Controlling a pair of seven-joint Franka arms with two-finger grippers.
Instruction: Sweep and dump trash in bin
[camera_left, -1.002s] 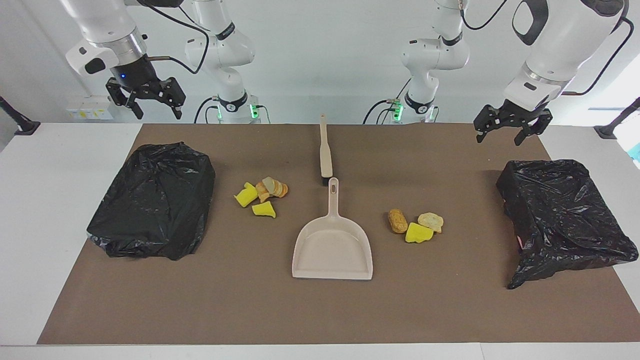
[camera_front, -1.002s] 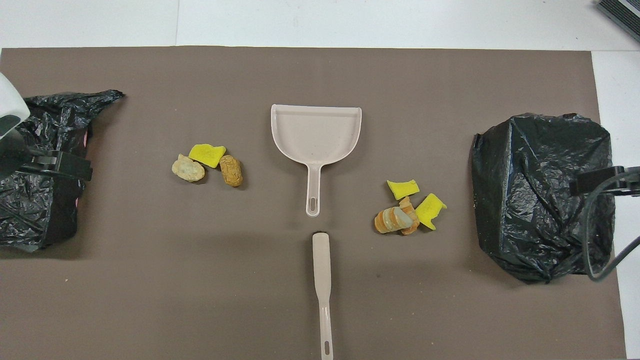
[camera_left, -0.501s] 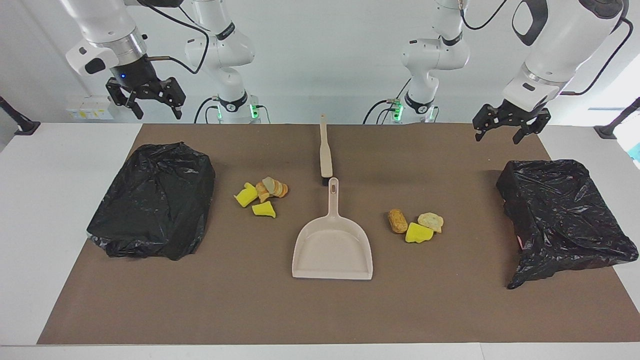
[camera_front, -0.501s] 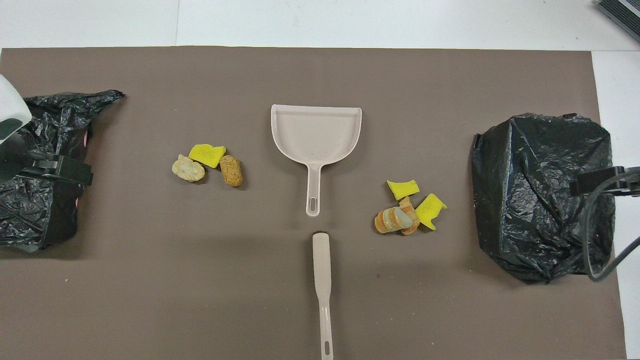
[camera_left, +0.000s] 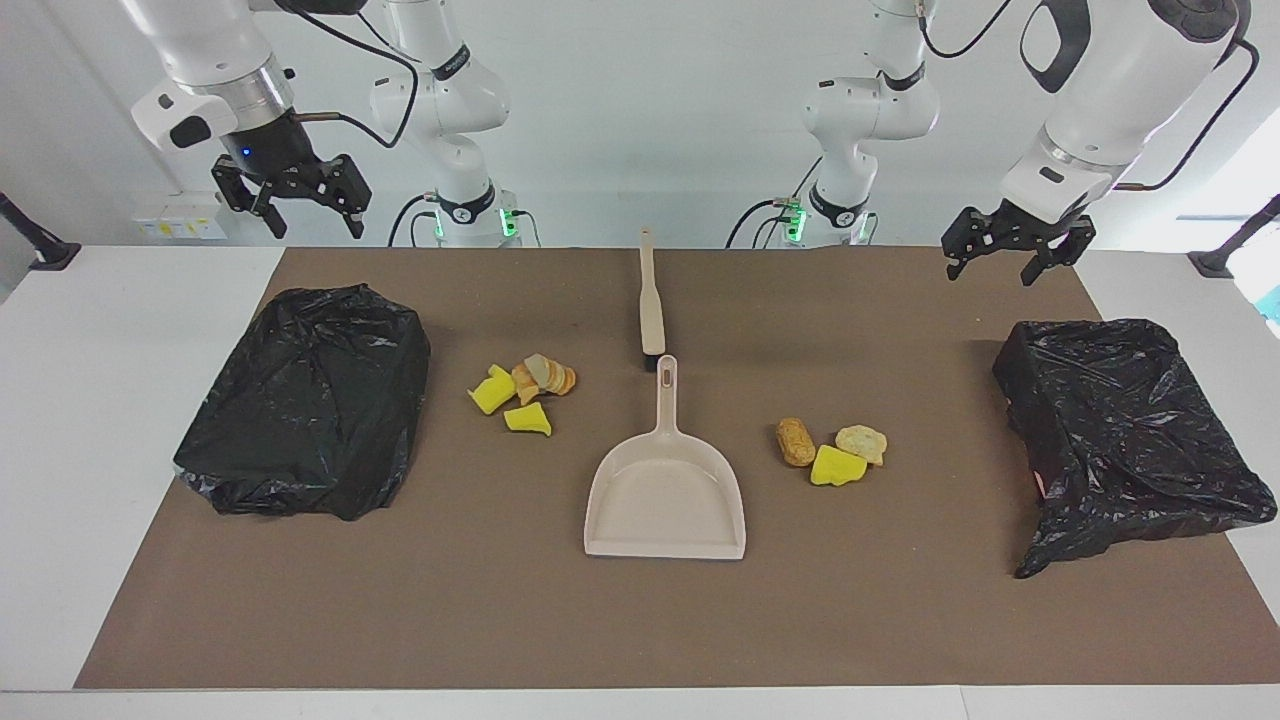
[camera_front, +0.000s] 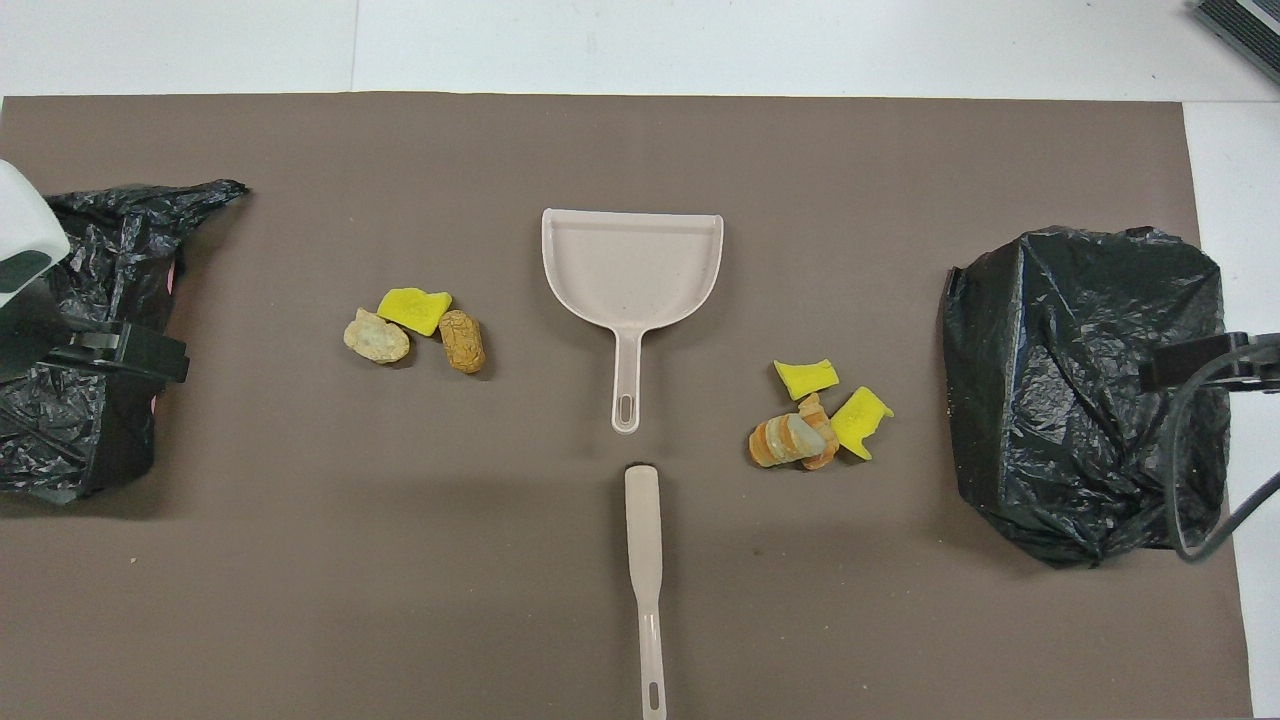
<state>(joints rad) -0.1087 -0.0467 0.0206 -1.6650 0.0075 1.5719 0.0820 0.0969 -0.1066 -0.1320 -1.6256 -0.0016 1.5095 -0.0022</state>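
Yellow and tan trash lies unswept — dustpan and brush untouched; left gripper and right gripper are raised, jaws apart.

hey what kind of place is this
Probably a robotics lab test bench: four bare white robot arms, a brown mat on a white table, and staged trash beside a dustpan.

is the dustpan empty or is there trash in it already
Empty. The dustpan lies flat with a bare tray; both trash piles sit on the mat beside it.
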